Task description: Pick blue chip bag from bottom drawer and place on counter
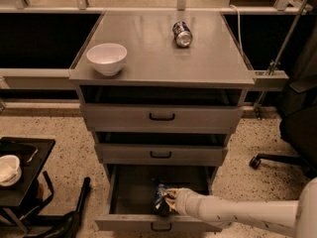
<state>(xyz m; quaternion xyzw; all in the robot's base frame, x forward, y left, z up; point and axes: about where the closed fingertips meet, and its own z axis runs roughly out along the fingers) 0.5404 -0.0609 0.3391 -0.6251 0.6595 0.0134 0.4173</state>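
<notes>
The bottom drawer [124,223] is pulled open. The blue chip bag [160,192] hangs from my closed gripper over the open drawer, crinkled, with white marks showing. My gripper [167,203] reaches over the drawer from the right on a white arm and holds the bag, partly covering it. The counter [153,58] is the grey top of the cabinet, well above the gripper.
A white bowl [106,58] stands on the counter's left front. A drink can [182,33] lies at its back right. The two upper drawers [162,117] stick out slightly. A black side table [22,175] with a white cup is at the left. A chair base [277,160] is at the right.
</notes>
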